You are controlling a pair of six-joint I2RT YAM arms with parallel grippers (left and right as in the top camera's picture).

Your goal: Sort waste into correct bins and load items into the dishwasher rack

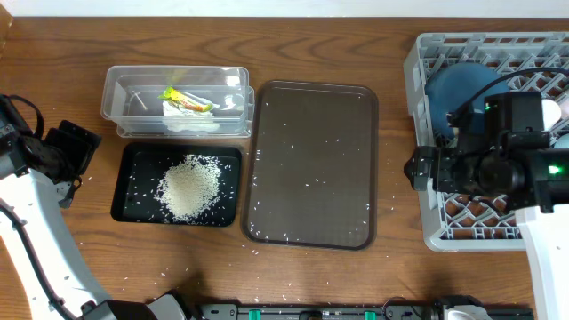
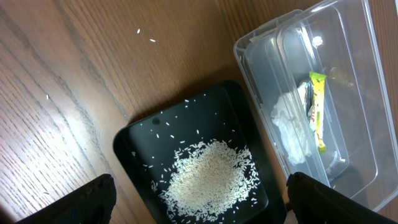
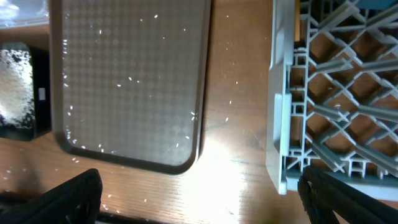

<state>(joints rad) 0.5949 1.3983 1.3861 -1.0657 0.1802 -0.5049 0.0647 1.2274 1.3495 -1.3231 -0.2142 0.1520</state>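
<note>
Clear tub [image 1: 120, 89]: holds the yellow-green wrapper [image 1: 185, 100] and the crumpled white paper [image 1: 191, 121], which are touching
Black tray [image 1: 133, 204]: just beside the tub, with the rice heap [image 1: 189, 187] at its middle and loose grains around it
Brown serving tray [image 1: 311, 116]: between the black tray and the rack [image 1: 414, 80], carries scattered grains
Rack: dark-blue dish [image 1: 449, 89] in its far-left part, partly hidden by the right arm
Left gripper [image 2: 199, 210]: 2 fingers spread wide, empty, left of the black tray
Right gripper [image 3: 199, 200]: released, empty, by the rack's left wall
Overhead and right wrist: the dish
Right wrist only: a bare lattice corner up close
</note>
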